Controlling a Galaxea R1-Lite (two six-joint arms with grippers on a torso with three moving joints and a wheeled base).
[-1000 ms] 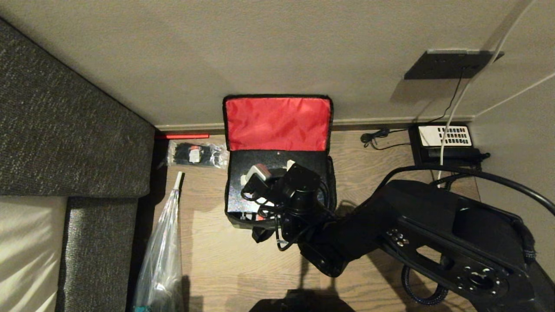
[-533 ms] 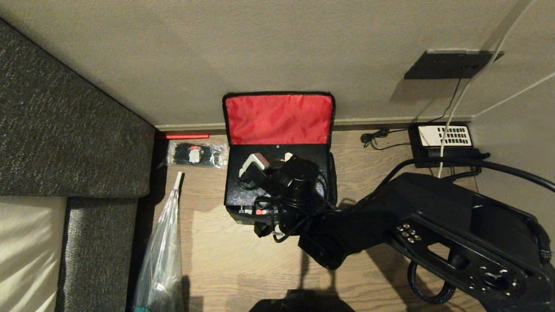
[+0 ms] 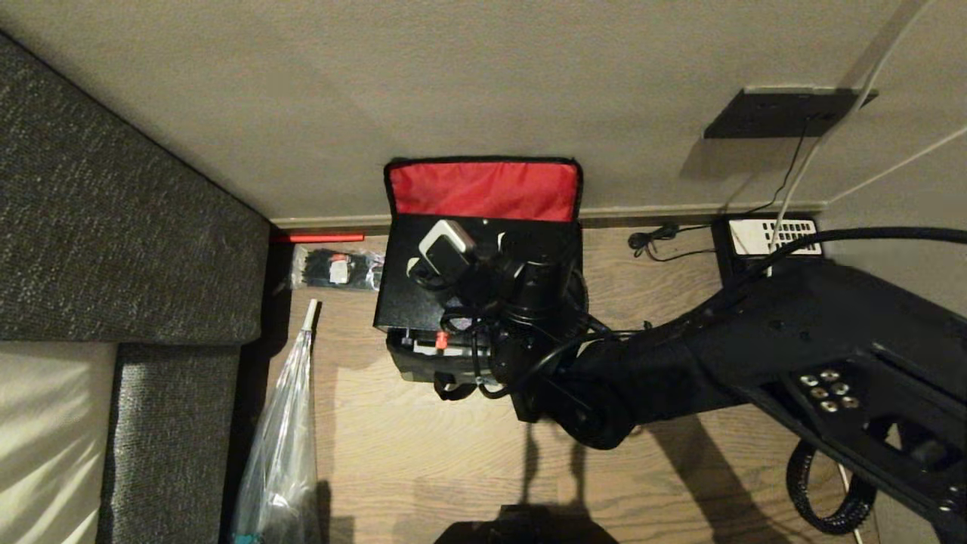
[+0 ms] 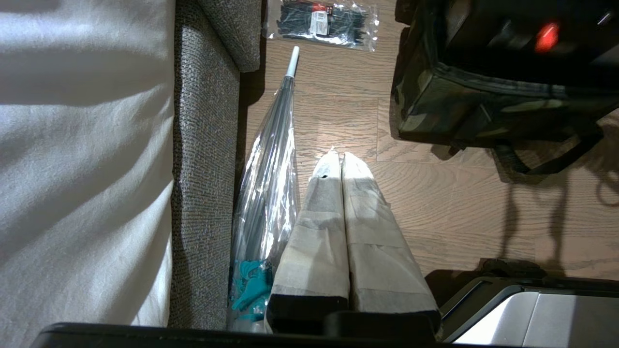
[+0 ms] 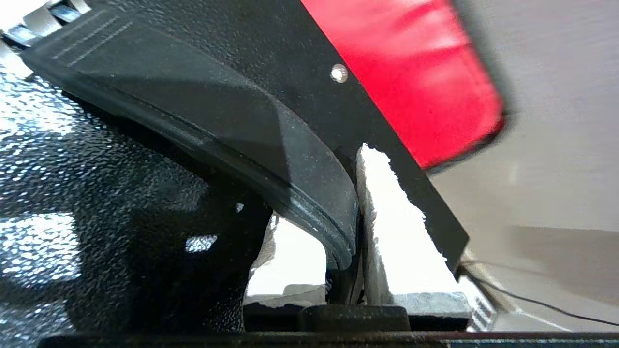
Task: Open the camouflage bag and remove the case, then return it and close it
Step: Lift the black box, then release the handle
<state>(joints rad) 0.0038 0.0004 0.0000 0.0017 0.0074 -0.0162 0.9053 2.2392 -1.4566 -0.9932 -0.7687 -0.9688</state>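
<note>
The camouflage bag [image 3: 414,369] stands on the wooden floor against the wall, its lid [image 3: 483,189] propped back with the red lining showing. The case [image 3: 404,295], flat and black with a small red latch [image 3: 440,341], hangs above the bag's opening. My right gripper [image 3: 464,261] is over the case's top, shut on its curved black handle [image 5: 242,135]; the taped fingers [image 5: 382,208] press on either side of the handle. In the left wrist view the bag [image 4: 483,101] sits ahead to one side, and my left gripper [image 4: 341,157] hangs shut and empty above the floor.
A grey sofa [image 3: 113,227] fills the left. A clear packet of black cable ties [image 3: 336,268] and a plastic-wrapped umbrella [image 3: 283,438] lie between the sofa and the bag. A black telephone [image 3: 770,238] with cables sits by the wall on the right.
My right arm has risen with the case, drawing it up out of the bag; the case now covers more of the red lining. The left arm has stayed still.
</note>
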